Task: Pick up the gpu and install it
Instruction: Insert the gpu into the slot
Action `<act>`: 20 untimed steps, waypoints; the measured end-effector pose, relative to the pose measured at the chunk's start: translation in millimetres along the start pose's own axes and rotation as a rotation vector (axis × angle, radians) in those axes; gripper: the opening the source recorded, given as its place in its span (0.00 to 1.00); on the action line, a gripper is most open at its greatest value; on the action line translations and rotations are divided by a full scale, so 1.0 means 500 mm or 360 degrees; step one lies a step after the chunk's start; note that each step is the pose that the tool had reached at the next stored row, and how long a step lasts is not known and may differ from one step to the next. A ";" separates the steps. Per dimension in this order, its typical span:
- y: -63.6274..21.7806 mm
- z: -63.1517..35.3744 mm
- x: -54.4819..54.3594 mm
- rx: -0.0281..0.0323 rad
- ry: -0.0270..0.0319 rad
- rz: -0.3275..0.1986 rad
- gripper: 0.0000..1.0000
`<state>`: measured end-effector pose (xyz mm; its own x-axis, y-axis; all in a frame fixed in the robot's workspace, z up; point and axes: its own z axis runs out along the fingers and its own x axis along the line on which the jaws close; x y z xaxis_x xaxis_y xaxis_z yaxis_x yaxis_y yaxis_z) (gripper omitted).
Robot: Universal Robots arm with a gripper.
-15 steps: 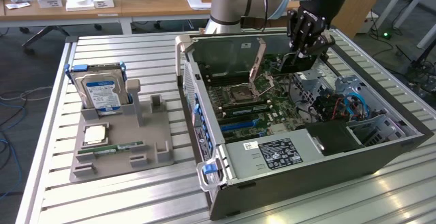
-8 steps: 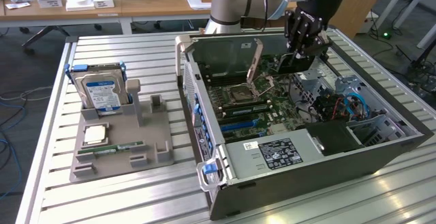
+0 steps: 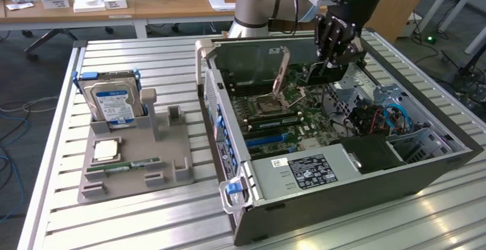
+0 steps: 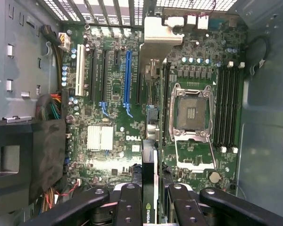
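Note:
My gripper [image 3: 336, 48] hangs over the open computer case [image 3: 425, 173], shut on the gpu [image 3: 317, 74], a thin dark card held on edge above the motherboard [image 3: 285, 116]. In the wrist view the gpu [image 4: 150, 155] runs edge-on away from my gripper [image 4: 151, 200], its silver end bracket [image 4: 159, 37] towards the case's vented rear wall. The black fingers [image 4: 129, 205] clamp it from both sides. The card floats above the board between the long blue slot [image 4: 127, 77] and the CPU socket [image 4: 191, 110], clear of the slots.
On the exterior view's left a grey holder tray [image 3: 171, 173] carries a blue-labelled hard drive [image 3: 114, 99], a green RAM stick [image 3: 123, 166] and a CPU chip [image 3: 106, 149]. Inside the case are coloured cables [image 3: 383, 119], a grey power supply [image 3: 319, 173] and a raised socket lever [image 3: 283, 70].

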<state>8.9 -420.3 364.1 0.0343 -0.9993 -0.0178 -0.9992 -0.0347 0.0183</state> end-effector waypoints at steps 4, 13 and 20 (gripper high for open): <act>0.003 0.001 0.000 0.00007 -0.00005 0.0000 0.26; 0.012 0.002 0.000 0.00016 -0.00002 0.0000 0.26; 0.015 0.002 -0.001 0.00018 -0.00003 0.0000 0.26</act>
<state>1.2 -420.3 363.2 0.0342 -0.9993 -0.0180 -0.9993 -0.0345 0.0171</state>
